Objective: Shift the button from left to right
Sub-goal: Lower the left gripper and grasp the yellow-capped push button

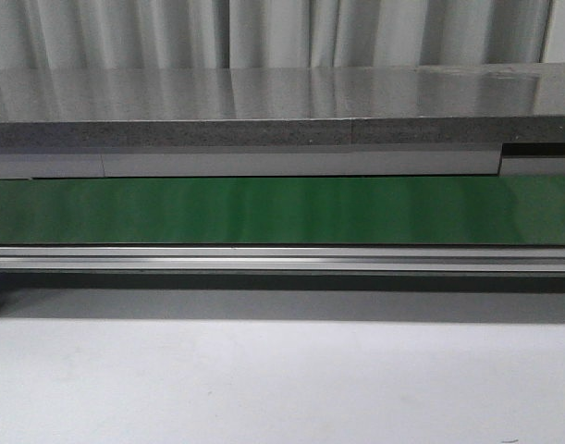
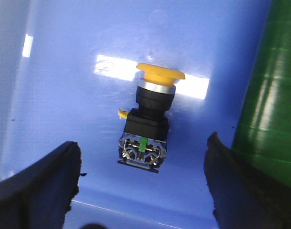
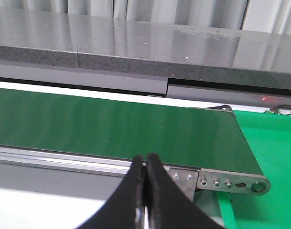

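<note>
In the left wrist view the button [image 2: 149, 119] lies on its side on the floor of a blue bin [image 2: 64, 86], its orange-yellow mushroom head pointing away from my fingers and its black body with a green mark nearest them. My left gripper [image 2: 143, 164] is open, its black fingers [image 2: 45, 181] spread wide on either side of the button's body without touching it. In the right wrist view my right gripper [image 3: 146, 160] is shut with nothing between its fingers, hovering before the green conveyor belt [image 3: 112, 126]. Neither gripper nor the button shows in the front view.
A green conveyor belt [image 1: 282, 210] on an aluminium frame [image 1: 282, 259] runs across the front view, with a grey stone counter [image 1: 282, 102] behind it. The belt's end bracket [image 3: 221, 181] and a green surface [image 3: 269, 143] lie to the right. A green edge [image 2: 266, 95] borders the blue bin.
</note>
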Controlling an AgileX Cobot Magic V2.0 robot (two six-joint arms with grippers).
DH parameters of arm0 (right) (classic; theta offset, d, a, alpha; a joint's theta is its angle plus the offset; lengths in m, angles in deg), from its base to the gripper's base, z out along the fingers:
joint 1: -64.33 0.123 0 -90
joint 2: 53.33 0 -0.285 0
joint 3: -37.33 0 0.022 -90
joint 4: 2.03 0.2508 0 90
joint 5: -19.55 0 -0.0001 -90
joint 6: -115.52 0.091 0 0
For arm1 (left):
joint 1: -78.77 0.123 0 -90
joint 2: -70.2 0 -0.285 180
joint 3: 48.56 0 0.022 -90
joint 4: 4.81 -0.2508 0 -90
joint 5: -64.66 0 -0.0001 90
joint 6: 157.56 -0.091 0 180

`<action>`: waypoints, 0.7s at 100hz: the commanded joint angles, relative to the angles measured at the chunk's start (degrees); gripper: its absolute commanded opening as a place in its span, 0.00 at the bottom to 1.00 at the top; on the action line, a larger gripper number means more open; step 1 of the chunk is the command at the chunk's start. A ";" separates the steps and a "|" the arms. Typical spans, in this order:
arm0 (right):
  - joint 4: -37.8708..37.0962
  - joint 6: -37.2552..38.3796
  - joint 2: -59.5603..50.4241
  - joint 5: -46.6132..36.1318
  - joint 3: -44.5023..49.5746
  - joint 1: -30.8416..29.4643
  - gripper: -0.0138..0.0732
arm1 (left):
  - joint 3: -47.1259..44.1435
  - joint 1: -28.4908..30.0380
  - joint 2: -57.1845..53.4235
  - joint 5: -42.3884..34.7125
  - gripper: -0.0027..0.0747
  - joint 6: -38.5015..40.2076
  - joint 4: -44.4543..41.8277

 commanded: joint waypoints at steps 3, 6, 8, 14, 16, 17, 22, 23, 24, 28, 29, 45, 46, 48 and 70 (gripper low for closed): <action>-0.16 0.11 -0.61 -4.54 0.04 -0.18 0.02 | 1.88 0.10 -0.64 -2.70 0.70 -0.12 0.48; -0.16 0.11 -0.61 -4.54 0.04 -0.18 0.02 | 1.88 0.10 -0.52 -3.27 0.70 -0.12 0.48; -0.16 0.11 -0.61 -4.54 0.04 -0.18 0.02 | 1.88 0.10 -0.28 -3.60 0.70 -0.12 0.48; -0.16 0.11 -0.61 -4.54 0.04 -0.18 0.02 | 1.88 0.10 0.22 -4.63 0.70 -0.12 0.31; -0.16 0.11 -0.61 -4.54 0.04 -0.18 0.02 | 1.88 0.10 0.48 -4.86 0.70 -0.12 0.31; -0.16 0.11 -0.61 -4.54 0.04 -0.18 0.02 | 1.88 0.10 0.63 -5.00 0.70 -0.12 0.31; -0.16 0.11 -0.61 -4.54 0.04 -0.18 0.02 | 1.88 0.10 1.22 -5.58 0.70 -0.12 0.31; -0.16 0.11 -0.61 -4.54 0.04 -0.18 0.02 | 1.88 0.10 1.29 -5.56 0.70 -0.12 0.31; -0.16 0.11 -0.61 -4.54 0.04 -0.18 0.02 | 1.88 0.10 1.37 -5.69 0.70 -0.12 0.31; -0.16 0.11 -0.61 -4.54 0.04 -0.18 0.02 | 1.88 0.10 2.02 -5.97 0.70 -0.12 0.31; -0.16 0.11 -0.61 -4.54 0.04 -0.18 0.02 | 1.88 0.10 2.16 -5.97 0.70 -0.12 0.31; -0.16 0.11 -0.61 -4.54 0.04 -0.18 0.02 | 1.88 0.10 4.91 -6.60 0.70 -0.12 0.31; -0.16 0.11 -0.61 -4.54 0.04 -0.18 0.02 | 1.88 0.10 5.02 -6.71 0.70 -0.12 0.31; -0.16 0.11 -0.61 -4.54 0.04 -0.18 0.02 | 1.88 0.10 5.23 -6.83 0.70 -0.12 0.31; -0.16 0.11 -0.61 -4.54 0.04 -0.18 0.02 | 1.88 0.10 8.23 -8.36 0.69 -0.12 0.42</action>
